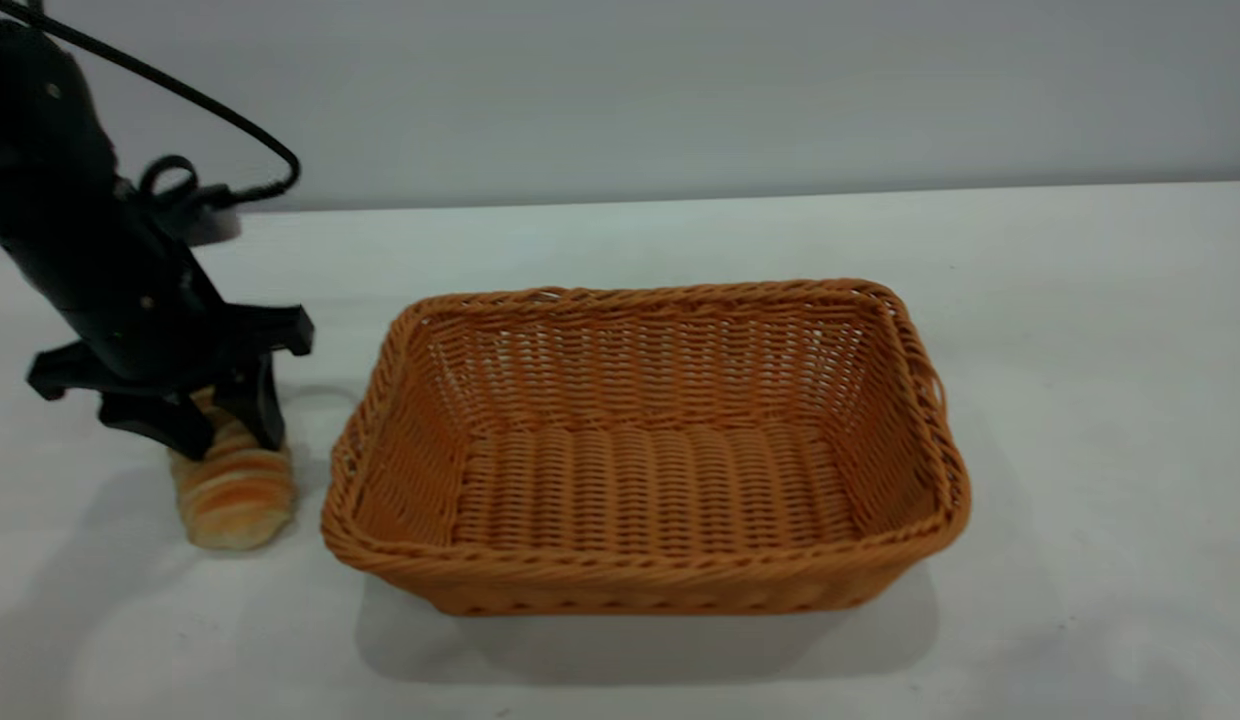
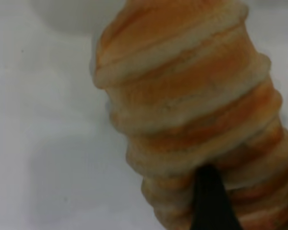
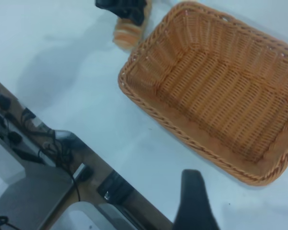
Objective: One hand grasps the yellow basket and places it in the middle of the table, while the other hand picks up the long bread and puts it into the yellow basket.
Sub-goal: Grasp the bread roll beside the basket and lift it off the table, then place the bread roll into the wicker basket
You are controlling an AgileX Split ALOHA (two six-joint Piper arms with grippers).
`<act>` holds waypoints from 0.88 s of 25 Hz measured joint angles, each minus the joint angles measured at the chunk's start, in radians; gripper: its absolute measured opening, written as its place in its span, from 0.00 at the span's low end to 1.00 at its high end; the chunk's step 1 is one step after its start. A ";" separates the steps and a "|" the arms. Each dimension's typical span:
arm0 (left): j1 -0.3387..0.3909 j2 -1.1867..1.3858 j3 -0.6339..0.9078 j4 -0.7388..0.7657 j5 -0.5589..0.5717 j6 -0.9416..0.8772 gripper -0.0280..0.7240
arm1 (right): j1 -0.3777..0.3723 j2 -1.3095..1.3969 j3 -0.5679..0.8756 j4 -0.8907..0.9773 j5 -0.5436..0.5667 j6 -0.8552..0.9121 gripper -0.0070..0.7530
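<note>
Loaf being gripped, basket waiting mid-table

The long bread (image 1: 235, 492) lies on the table (image 1: 1080, 400) just left of the empty yellow basket (image 1: 645, 450); left gripper (image 1: 225, 425) straddles it, fingers closing for lifting; right gripper's (image 3: 194, 201) fingers: cannot tell

The left arm (image 1: 70, 210) is bulky, matte black, dotted with small screws; a black cable (image 1: 180, 100) loops off it. Its gripper (image 1: 230, 425) has angular black fingers (image 1: 265, 400).
</note>
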 joint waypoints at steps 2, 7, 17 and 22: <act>0.000 0.011 -0.005 0.000 0.000 0.000 0.59 | 0.000 -0.029 0.000 0.000 0.005 0.004 0.71; 0.000 0.014 -0.010 0.029 0.008 0.009 0.17 | 0.000 -0.073 0.000 0.000 0.014 0.015 0.71; 0.000 -0.084 -0.049 0.094 0.202 0.018 0.12 | 0.000 -0.082 0.000 -0.002 0.023 0.020 0.71; -0.019 -0.275 -0.049 0.056 0.254 0.021 0.12 | 0.000 -0.082 0.000 -0.002 0.028 0.020 0.71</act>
